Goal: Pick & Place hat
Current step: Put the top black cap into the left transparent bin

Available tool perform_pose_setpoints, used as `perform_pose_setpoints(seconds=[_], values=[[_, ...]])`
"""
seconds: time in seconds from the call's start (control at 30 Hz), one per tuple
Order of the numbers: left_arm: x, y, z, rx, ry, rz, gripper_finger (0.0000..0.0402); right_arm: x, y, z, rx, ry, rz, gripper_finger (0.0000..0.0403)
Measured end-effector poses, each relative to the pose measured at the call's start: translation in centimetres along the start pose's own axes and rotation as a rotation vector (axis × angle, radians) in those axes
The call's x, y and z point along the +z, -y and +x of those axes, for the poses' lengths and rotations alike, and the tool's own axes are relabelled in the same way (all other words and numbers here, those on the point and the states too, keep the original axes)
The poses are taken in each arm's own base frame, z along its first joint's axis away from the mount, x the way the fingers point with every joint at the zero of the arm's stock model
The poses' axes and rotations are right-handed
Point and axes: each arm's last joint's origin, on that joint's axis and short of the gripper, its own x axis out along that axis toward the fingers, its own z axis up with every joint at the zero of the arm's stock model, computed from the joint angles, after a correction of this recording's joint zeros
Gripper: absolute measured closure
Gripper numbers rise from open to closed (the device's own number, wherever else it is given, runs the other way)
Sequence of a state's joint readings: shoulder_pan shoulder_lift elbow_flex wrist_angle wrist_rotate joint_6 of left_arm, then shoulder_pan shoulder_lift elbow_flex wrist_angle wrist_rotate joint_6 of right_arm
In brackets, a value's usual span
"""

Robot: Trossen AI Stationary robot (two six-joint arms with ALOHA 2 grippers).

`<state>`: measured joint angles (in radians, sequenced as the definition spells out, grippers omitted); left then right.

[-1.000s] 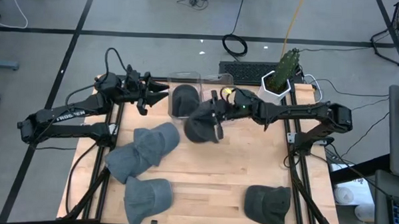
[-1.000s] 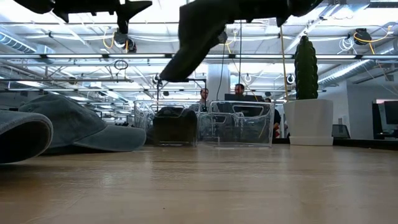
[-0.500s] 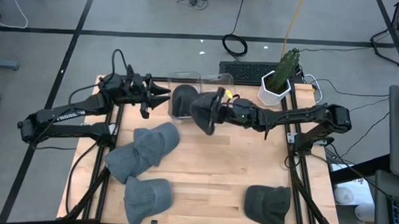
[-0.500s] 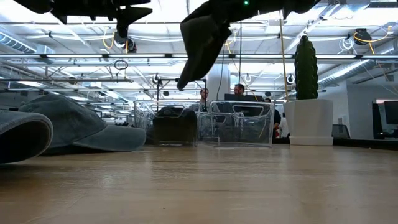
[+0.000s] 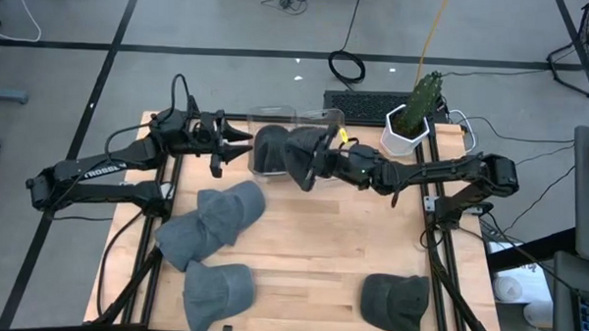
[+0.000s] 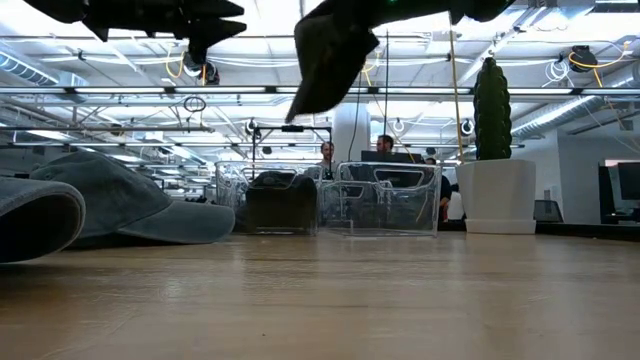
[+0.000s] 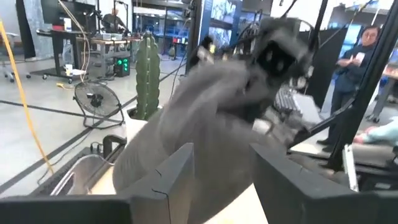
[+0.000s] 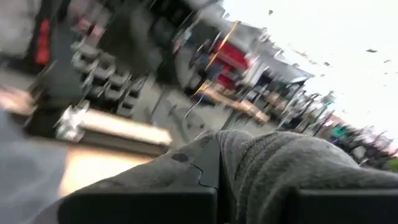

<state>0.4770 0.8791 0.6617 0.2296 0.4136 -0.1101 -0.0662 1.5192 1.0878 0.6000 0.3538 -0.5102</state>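
Done: one hat (image 5: 267, 148) in clear bin (image 5: 321, 117), upper centre | Now: right gripper (image 5: 319, 164) fingers clamped on grey hat (image 5: 300, 158) above bin; left gripper (image 5: 238, 142) fingers part-open, empty | Left: release; four hats on surface (image 5: 321, 255)

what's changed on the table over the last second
The right gripper, shut on a dark hat, carried it from over the table's middle back to the clear bins, beside the hat already in one. The left gripper dipped slightly, holding nothing. The other hats and the cactus pot stayed put.
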Motion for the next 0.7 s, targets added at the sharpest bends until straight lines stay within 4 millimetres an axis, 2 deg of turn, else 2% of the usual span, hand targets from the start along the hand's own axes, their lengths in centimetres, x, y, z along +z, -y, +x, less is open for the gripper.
perform_pose_setpoints(seconds=[0.17,0.3,0.53,0.7], values=[[-0.8,-0.2,1.1,0.138,-0.034,0.079,0.0225,0.9,0.6,0.0,-0.066,0.087,0.005,0.0403],[-2.0,-0.2,2.3,0.304,-0.117,0.235,0.0197,0.8,1.4,0.1,-0.099,0.098,-0.009,0.0403],[-3.8,1.4,3.8,0.458,-0.274,0.476,0.0128,-0.1,2.9,0.7,-0.140,0.077,0.047,0.0403],[-4.9,2.7,4.8,0.518,-0.360,0.637,0.0107,-0.6,3.8,1.0,-0.111,0.095,0.109,0.0403]])
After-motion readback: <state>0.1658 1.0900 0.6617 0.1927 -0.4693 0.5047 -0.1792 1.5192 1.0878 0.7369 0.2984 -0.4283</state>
